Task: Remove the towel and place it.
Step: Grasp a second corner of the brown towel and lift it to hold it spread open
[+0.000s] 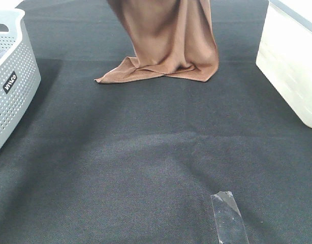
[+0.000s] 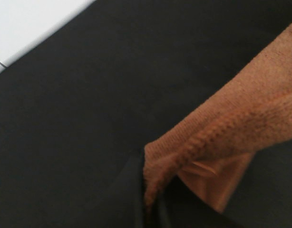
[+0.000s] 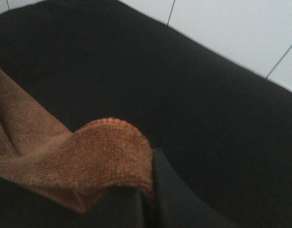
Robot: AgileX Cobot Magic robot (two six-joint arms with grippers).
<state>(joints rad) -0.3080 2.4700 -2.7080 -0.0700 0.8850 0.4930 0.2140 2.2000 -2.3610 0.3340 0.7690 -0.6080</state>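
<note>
Hanging towel [image 1: 168, 40] pinched by left tool [image 2: 151, 209], right tool [image 3: 147, 202].

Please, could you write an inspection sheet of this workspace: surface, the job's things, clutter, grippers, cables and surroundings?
Surface: dark mat, lying flat.
Job's things: brown towel hangs from above the high view, with its lower edge resting in folds on the mat.
Clutter: grey perforated basket at the left edge; pale plastic bin at the right edge; clear strip lying near the front.
Grippers: left gripper and right gripper are each shut on a towel edge, both outside the high view.
Cables: nothing seen.
Surroundings: white tiled floor beyond the mat.
</note>
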